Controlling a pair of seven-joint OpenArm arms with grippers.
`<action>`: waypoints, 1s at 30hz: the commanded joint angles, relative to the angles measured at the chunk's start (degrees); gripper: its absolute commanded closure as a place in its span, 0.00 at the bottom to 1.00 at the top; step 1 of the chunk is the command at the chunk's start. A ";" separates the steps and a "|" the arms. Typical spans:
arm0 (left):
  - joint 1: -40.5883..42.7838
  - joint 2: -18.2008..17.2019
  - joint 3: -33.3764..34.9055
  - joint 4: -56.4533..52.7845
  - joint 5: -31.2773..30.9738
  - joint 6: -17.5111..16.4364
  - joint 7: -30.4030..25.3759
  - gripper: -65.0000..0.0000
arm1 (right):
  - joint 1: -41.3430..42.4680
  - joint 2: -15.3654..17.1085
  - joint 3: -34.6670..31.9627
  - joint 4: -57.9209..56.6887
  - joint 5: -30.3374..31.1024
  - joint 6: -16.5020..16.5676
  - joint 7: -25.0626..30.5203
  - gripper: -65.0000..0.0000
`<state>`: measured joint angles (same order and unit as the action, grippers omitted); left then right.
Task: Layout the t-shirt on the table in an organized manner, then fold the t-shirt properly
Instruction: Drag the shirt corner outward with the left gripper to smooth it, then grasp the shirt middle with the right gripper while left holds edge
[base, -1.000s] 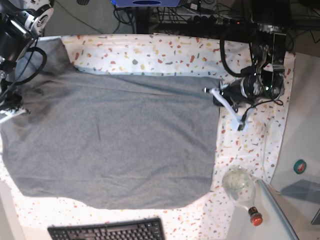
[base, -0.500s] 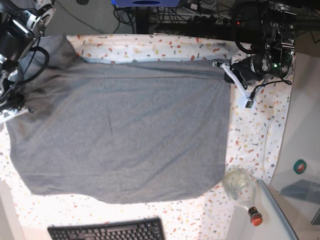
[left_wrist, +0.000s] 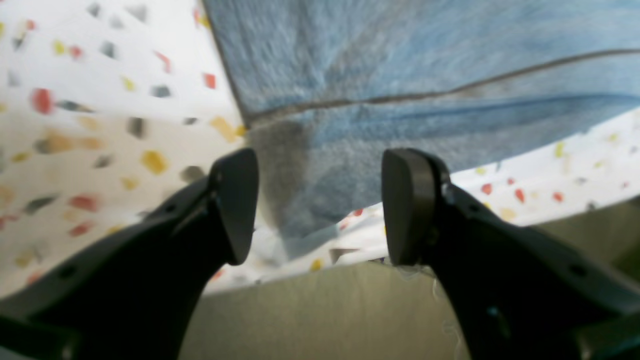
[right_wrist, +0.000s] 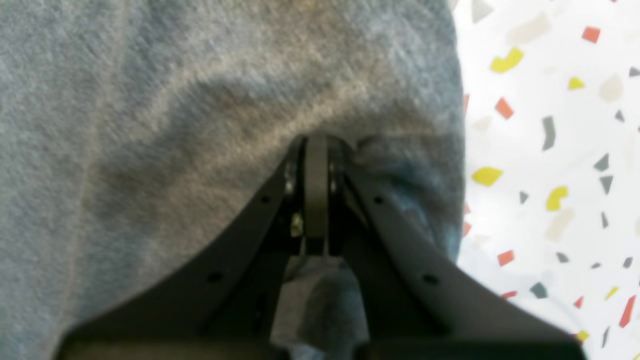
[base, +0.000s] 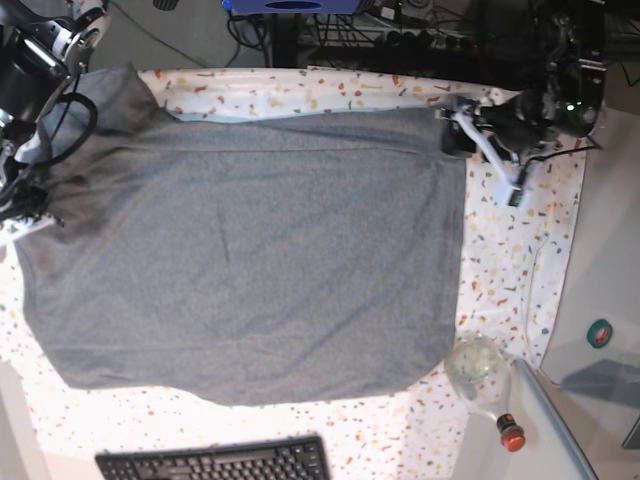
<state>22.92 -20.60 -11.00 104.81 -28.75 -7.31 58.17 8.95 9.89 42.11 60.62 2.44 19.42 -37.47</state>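
The heather-grey t-shirt (base: 250, 260) lies spread flat on the speckled white table (base: 520, 270). My left gripper (base: 455, 128) is at the shirt's far right corner. In the left wrist view (left_wrist: 320, 205) its jaws stand wide open, with the shirt's corner (left_wrist: 400, 75) lying on the table (left_wrist: 75, 100) between and beyond the fingers, near the table's edge. My right gripper (base: 30, 208) is at the shirt's left edge. In the right wrist view (right_wrist: 316, 150) it is shut on a pinch of the t-shirt (right_wrist: 175, 125), beside bare table (right_wrist: 550, 100).
A clear bottle (base: 480, 372) with a red cap lies at the front right. A black keyboard (base: 215, 462) sits at the front edge. A plain grey side surface (base: 610, 250) with a green tape roll (base: 600, 332) lies to the right. Cables and equipment line the back.
My left gripper has moved toward the far right corner of the table. The shirt's right edge has shifted right and back with it, and the cloth lies flatter. The right gripper has barely moved.
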 joint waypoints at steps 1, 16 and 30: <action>-0.19 -0.89 -1.96 0.99 0.31 0.32 -0.63 0.42 | 0.59 1.23 0.13 1.58 0.42 -0.12 0.77 1.00; -26.21 5.87 4.10 -31.10 0.84 0.32 -1.07 1.00 | -6.36 -3.25 -2.85 17.75 0.42 -0.04 0.68 1.00; -41.51 6.31 13.95 -56.95 0.93 0.59 -16.90 1.00 | 10.52 9.05 -8.57 -23.57 0.42 -0.12 15.10 1.00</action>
<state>-18.26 -13.80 2.74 48.01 -30.39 -8.69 40.01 18.46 18.17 33.52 36.21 2.98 19.25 -22.22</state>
